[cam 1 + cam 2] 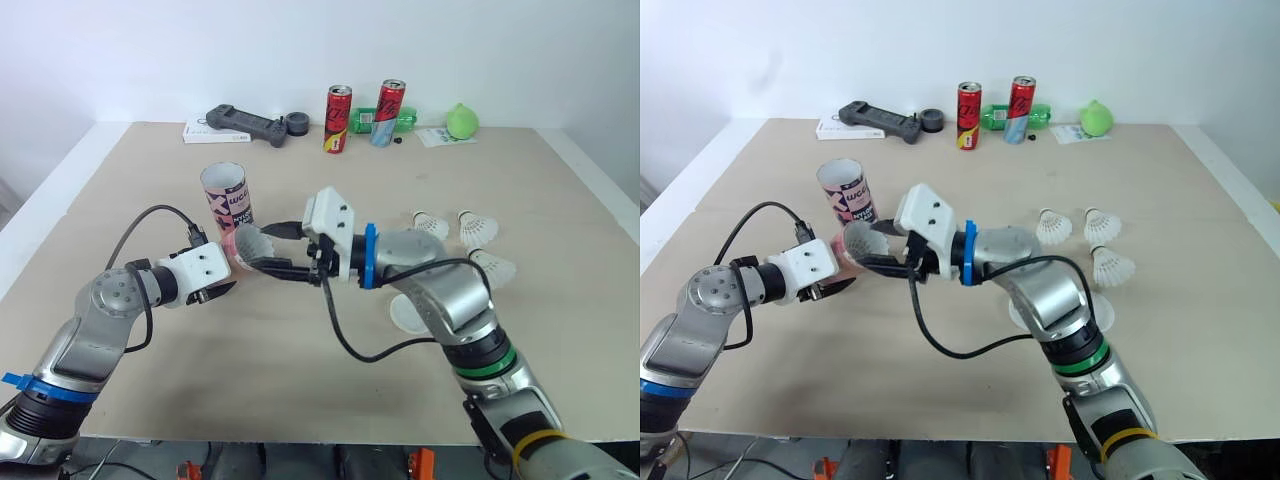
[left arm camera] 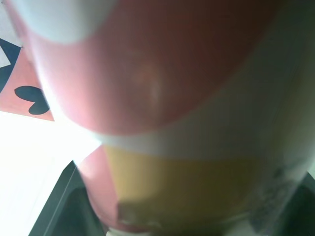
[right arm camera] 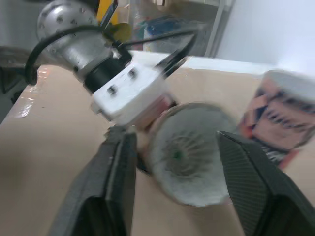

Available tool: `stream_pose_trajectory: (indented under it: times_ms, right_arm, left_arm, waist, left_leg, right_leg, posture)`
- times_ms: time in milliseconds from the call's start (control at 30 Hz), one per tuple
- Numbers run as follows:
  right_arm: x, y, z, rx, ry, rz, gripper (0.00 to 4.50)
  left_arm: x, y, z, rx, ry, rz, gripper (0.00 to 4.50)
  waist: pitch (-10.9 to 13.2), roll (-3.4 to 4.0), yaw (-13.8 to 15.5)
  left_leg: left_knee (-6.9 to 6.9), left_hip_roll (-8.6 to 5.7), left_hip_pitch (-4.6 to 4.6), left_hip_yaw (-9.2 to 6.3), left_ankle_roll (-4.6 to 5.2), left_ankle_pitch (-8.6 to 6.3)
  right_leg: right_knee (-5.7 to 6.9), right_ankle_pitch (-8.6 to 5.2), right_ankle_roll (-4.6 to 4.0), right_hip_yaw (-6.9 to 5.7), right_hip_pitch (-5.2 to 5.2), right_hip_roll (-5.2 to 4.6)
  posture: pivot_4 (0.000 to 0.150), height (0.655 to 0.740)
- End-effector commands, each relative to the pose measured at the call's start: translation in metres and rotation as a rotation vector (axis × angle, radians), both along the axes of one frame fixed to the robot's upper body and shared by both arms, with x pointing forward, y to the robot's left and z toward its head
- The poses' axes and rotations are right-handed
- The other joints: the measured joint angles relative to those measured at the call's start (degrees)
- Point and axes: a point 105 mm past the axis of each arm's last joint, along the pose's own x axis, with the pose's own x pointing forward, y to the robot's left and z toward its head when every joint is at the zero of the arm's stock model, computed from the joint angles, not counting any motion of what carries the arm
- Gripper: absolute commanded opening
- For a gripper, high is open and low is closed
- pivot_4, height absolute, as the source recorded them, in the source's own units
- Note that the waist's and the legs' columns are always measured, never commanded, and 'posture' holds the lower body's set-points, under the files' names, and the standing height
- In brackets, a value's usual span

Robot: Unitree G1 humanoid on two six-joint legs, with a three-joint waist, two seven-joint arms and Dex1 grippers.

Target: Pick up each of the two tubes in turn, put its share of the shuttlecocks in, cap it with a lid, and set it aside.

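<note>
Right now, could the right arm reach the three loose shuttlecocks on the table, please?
Probably yes: the loose shuttlecocks lie uncovered on the table beside its forearm, and the right gripper is open, though around a shuttlecock at the tube mouth.

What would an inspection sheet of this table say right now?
Surface: beige table.
Job's things: upright tube standing; second tube in left gripper, shuttlecock at its mouth; three shuttlecocks and white lid lying to the right.
Clutter: two cans, green bottle, black controller along far edge.
Grippers: left gripper shut on second tube; right gripper open around shuttlecock.
Cables: black cable looping from each wrist.
Surroundings: white wall.
</note>
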Motion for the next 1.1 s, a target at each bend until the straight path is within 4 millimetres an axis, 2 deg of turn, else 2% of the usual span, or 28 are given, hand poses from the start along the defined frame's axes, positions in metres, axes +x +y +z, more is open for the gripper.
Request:
stream_pose_trajectory:
  times_ms: [33, 133, 167, 433, 633, 767, 933, 1100]
  right_arm:
    - [0.002, -0.005, 0.034, 0.033, -0.086, 0.03, 1.88]
    - [0.014, -0.002, 0.041, -0.051, -0.163, 0.05, 0.35]
    - [0.016, 0.003, 0.038, -0.098, -0.179, 0.072, 0.04]
    - [0.037, 0.04, -0.017, -0.491, -0.329, 0.19, 0.04]
    - [0.039, 0.075, -0.035, -0.591, -0.44, 0.276, 0.04]
    - [0.034, 0.088, -0.041, -0.608, -0.474, 0.327, 0.04]
    - [0.028, 0.094, -0.04, -0.585, -0.483, 0.362, 0.04]
    - [0.028, 0.078, -0.007, -0.465, -0.443, 0.351, 0.04]
  left_arm:
    - [-0.006, -0.009, -0.024, -0.007, 0.101, -0.03, 3.03]
    - [-0.006, -0.009, -0.024, -0.008, 0.098, -0.027, 3.03]
    - [-0.006, -0.009, -0.024, -0.009, 0.098, -0.026, 3.03]
    - [-0.008, -0.008, -0.024, -0.018, 0.088, -0.009, 3.03]
    - [-0.013, -0.008, -0.024, -0.024, 0.085, 0.009, 3.03]
    - [-0.014, -0.007, -0.025, -0.029, 0.085, 0.019, 3.03]
    - [-0.014, -0.008, -0.025, -0.032, 0.086, 0.024, 3.03]
    - [-0.015, -0.008, -0.026, -0.033, 0.083, 0.028, 3.03]
  waist:
    - [0.01, 0.02, -0.01]
    - [0.01, 0.02, 0.0]
    - [0.01, 0.02, 0.0]
    - [0.02, 0.04, 0.09]
    - [0.02, 0.03, 0.03]
    - [0.01, 0.02, -0.16]
    - [0.0, 0.05, -0.22]
    - [0.01, 0.04, -0.17]
  left_leg:
    - [0.0, 0.0, 0.0, 0.0, 0.0, 0.0]
    - [0.02, 0.0, 0.03, 0.01, 0.01, 0.01]
    - [0.02, -0.01, 0.03, 0.02, 0.01, 0.01]
    - [0.0, -0.06, 0.01, 0.01, 0.01, 0.0]
    - [-0.06, -0.05, -0.01, 0.01, -0.03, -0.02]
    - [-0.07, -0.05, 0.03, 0.0, -0.13, -0.09]
    - [-0.13, 0.14, 0.28, -0.02, -0.13, -0.08]
    - [-0.1, 0.13, 0.14, -0.01, -0.12, -0.08]
  right_leg:
    - [0.0, -0.01, 0.0, 0.0, 0.01, 0.0]
    - [0.0, -0.07, 0.12, -0.01, -0.05, -0.01]
    - [0.0, -0.07, 0.12, 0.0, -0.05, -0.02]
    - [0.0, -0.13, 0.06, -0.01, -0.06, -0.06]
    - [0.02, 0.08, 0.11, -0.03, -0.12, -0.03]
    - [0.02, 0.08, -0.01, -0.04, -0.03, -0.03]
    - [0.09, 0.04, -0.08, -0.11, -0.03, 0.16]
    - [0.09, 0.09, -0.07, -0.1, -0.04, 0.12]
  posture:
    - [0.15, 0.74]
    - [0.15, 0.74]
    - [0.15, 0.74]
    - [0.15, 0.74]
    - [0.15, 0.74]
    - [0.15, 0.74]
    - [0.15, 0.74]
    - [0.15, 0.74]
